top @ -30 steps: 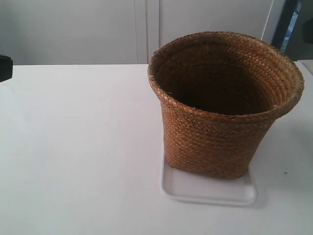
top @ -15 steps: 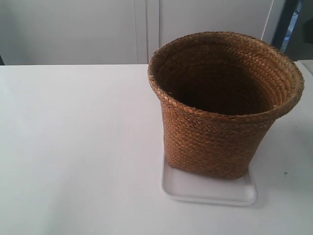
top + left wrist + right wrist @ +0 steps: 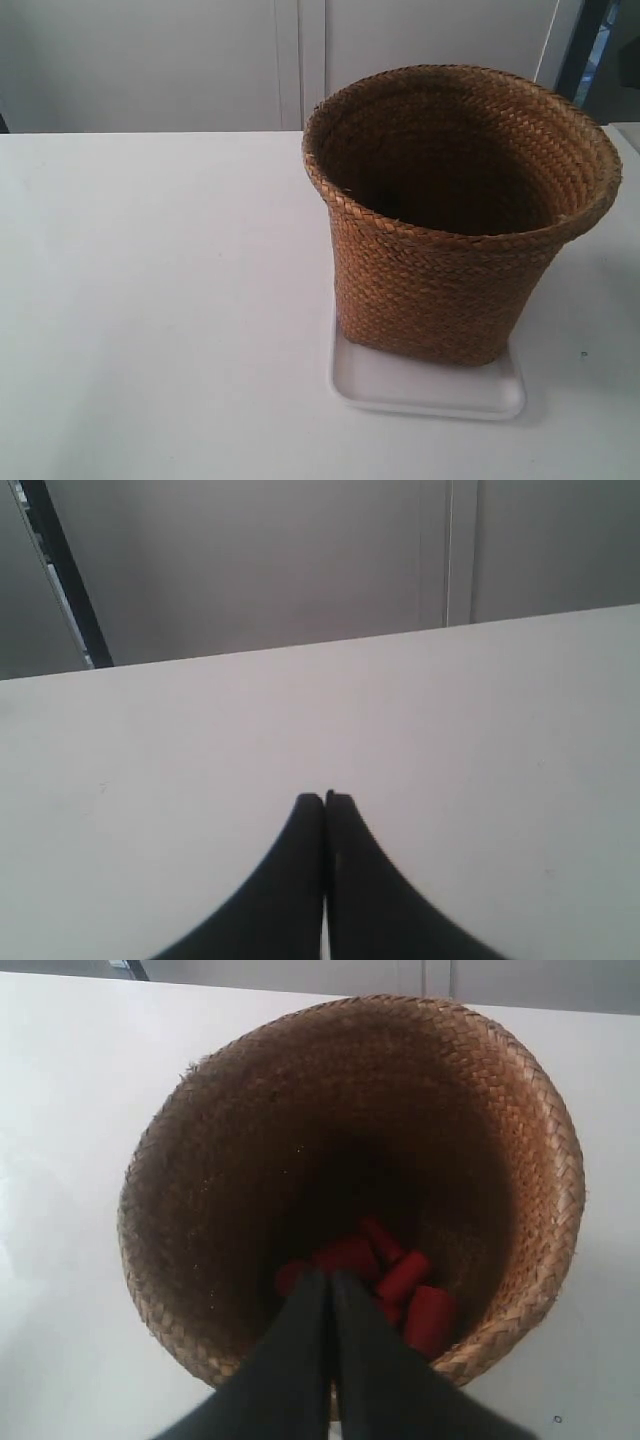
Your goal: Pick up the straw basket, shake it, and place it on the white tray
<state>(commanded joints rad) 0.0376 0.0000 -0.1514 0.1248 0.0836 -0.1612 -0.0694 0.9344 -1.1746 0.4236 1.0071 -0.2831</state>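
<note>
The brown woven straw basket point(image 3: 440, 290) stands upright on the white tray point(image 3: 430, 392), whose rim shows in front of its base. No gripper appears in the exterior view. In the right wrist view my right gripper point(image 3: 328, 1276) is shut and empty, hanging above the straw basket's point(image 3: 230, 1160) open mouth, its black fingers hiding part of the near rim. Several red cylinders point(image 3: 405, 1278) lie on the basket's dark bottom. My left gripper point(image 3: 324, 798) is shut with nothing in it, over bare white table away from the basket.
The white table point(image 3: 150, 300) stretches wide to the exterior view's left of the basket. A grey panelled wall point(image 3: 200, 60) rises behind its far edge. A dark upright frame point(image 3: 585, 40) stands at the back right.
A dark arm part at the exterior view's left edge has drawn back out of frame. The basket and tray have not moved.
</note>
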